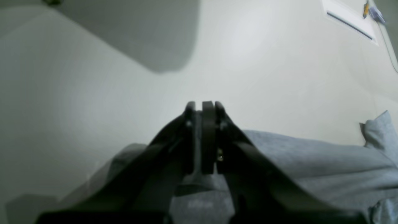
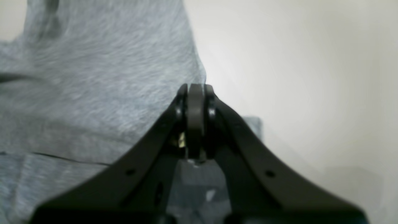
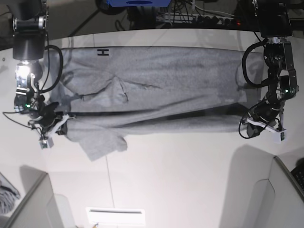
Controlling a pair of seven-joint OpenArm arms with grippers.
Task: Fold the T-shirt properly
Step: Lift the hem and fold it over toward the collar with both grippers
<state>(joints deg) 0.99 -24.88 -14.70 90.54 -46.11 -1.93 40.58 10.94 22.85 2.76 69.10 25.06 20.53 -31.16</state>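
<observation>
The heather-grey T-shirt [image 3: 156,80] lies stretched sideways across the white table, its near edge folded over in a long band, with a sleeve [image 3: 102,142] hanging toward me. A black letter H [image 3: 102,52] shows near its far left corner. My left gripper [image 3: 250,122] is at the shirt's right end, jaws shut on the fabric edge; it also shows in the left wrist view [image 1: 203,105] with grey cloth [image 1: 311,161] beneath. My right gripper [image 3: 58,121] is at the left end, shut on the cloth; it also shows in the right wrist view [image 2: 196,88] beside the shirt [image 2: 93,77].
A white label [image 3: 115,216] lies at the table's near edge and also shows in the left wrist view [image 1: 348,18]. A striped cloth scrap [image 3: 7,194] sits at the near left. Grey panels stand at both near corners [image 3: 285,199]. Cables and a blue box [image 3: 137,2] lie beyond the far edge.
</observation>
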